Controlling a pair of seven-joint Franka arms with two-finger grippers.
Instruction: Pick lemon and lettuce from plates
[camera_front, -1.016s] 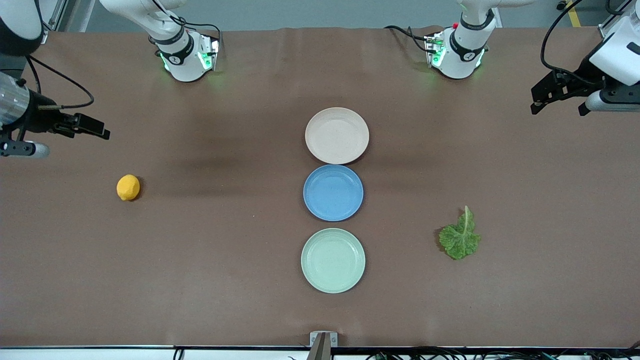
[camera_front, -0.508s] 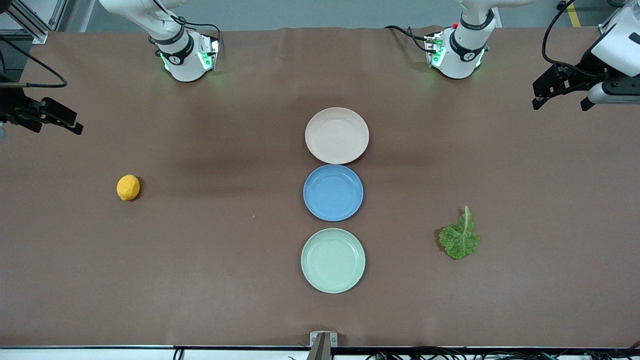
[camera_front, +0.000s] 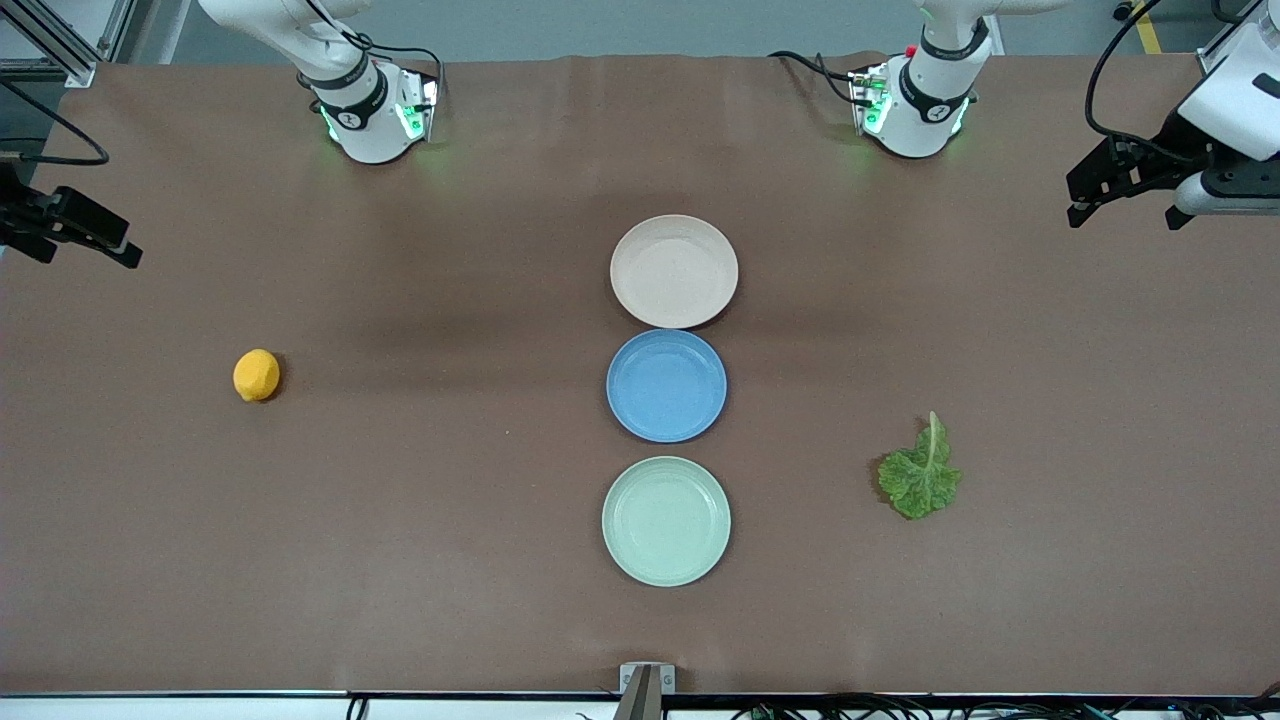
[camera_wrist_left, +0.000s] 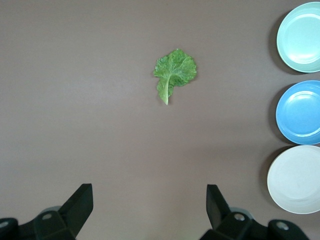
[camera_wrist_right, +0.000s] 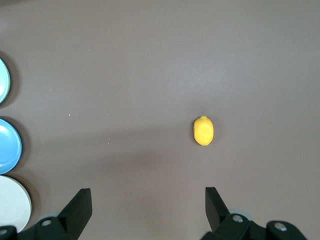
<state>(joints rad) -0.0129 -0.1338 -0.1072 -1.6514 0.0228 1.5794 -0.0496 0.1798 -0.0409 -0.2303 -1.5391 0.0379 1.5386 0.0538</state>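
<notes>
Brown matting covers our whole desk (camera_front: 400, 560), and both task items lie on it, not on any plate. Our lemon (camera_front: 257, 375) rests alone toward the right arm's end, well apart from the row of three plates down the middle. Our lettuce (camera_front: 921, 473) lies flat toward the left arm's end, level with the gap between the blue plate (camera_front: 666, 386) and the mint green plate (camera_front: 666, 521); the beige-pink plate (camera_front: 674, 271) sits farthest from the front camera. All three plates are bare.

Our right hand (camera_front: 70, 225) hangs over the desk's edge at its own end, its fingers (camera_wrist_right: 77, 207) spread wide with nothing between them; in its wrist view the lemon (camera_wrist_right: 203, 130) lies ahead of the gap, closer to one finger. Our left hand (camera_front: 1125, 185) hangs over the opposite edge, its fingers (camera_wrist_left: 80, 202) likewise spread and empty, the lettuce (camera_wrist_left: 174, 72) ahead of it with the stem pointing back toward the hand.

We judge each arm nearer its own item: right for the lemon, left for the leaf. The lemon's long axis runs roughly across a line between the two fingers, so we'd close over its narrower width.
</notes>
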